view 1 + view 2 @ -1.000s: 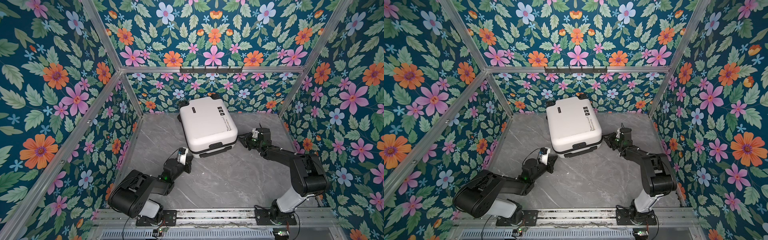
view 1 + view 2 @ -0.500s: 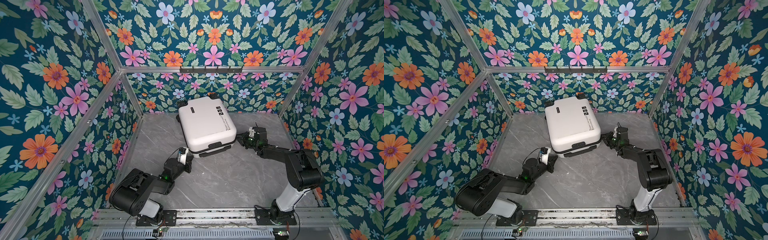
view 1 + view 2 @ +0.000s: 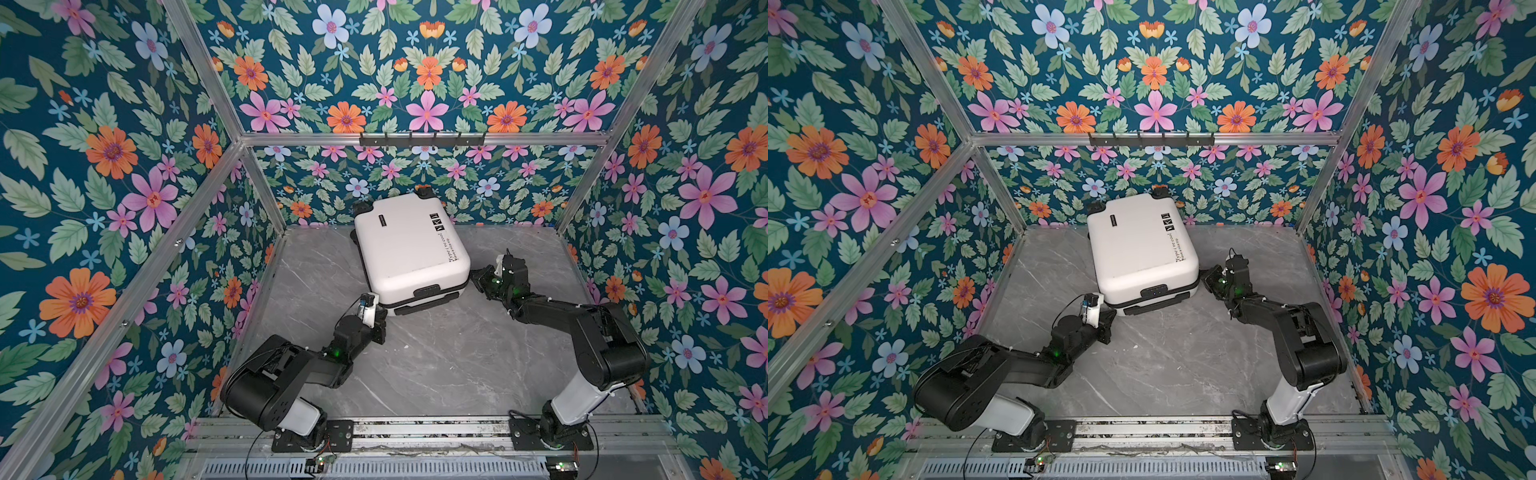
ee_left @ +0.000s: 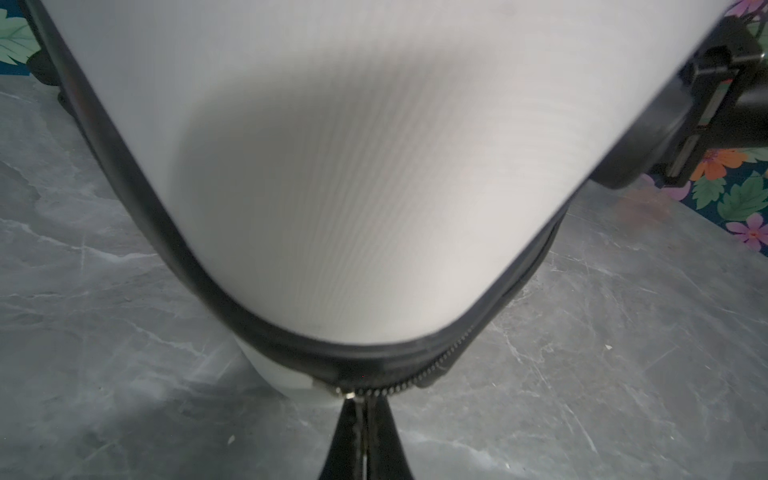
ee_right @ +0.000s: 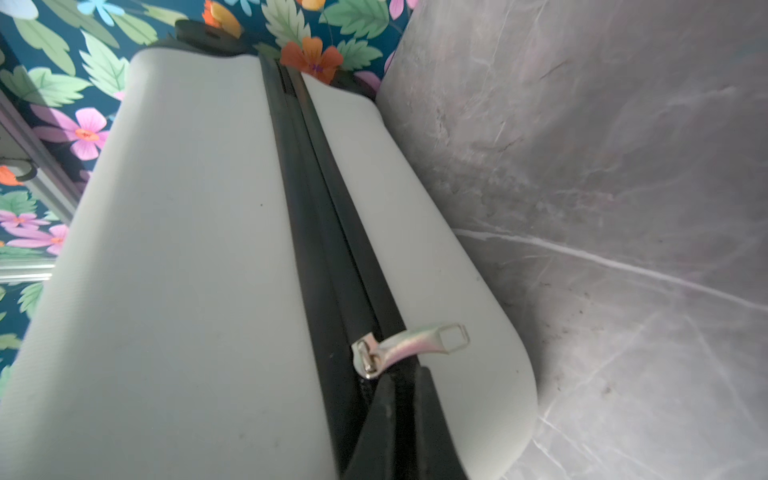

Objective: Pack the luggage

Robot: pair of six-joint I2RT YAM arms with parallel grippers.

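The luggage (image 3: 409, 249) (image 3: 1142, 245), a white hard-shell case, lies closed on the grey floor near the back wall, wheels toward the wall. My left gripper (image 3: 380, 321) (image 3: 1106, 322) sits at its near left corner. In the left wrist view this gripper (image 4: 360, 401) is shut on a thin metal zipper pull at the black zipper band of the luggage (image 4: 374, 166). My right gripper (image 3: 476, 276) (image 3: 1206, 276) is at the near right corner. In the right wrist view it (image 5: 401, 380) is shut, tips on the zipper band just below a silver zipper pull (image 5: 415, 345), which sticks out free.
Floral walls enclose the floor (image 3: 436, 365) on three sides, with aluminium posts at the corners. A black hook rail (image 3: 422, 139) hangs on the back wall. Both arm bases stand on the front rail (image 3: 415, 432).
My right gripper has moved left to the luggage's corner and its jaws have closed. The luggage has shifted slightly left. The left arm has stayed put.
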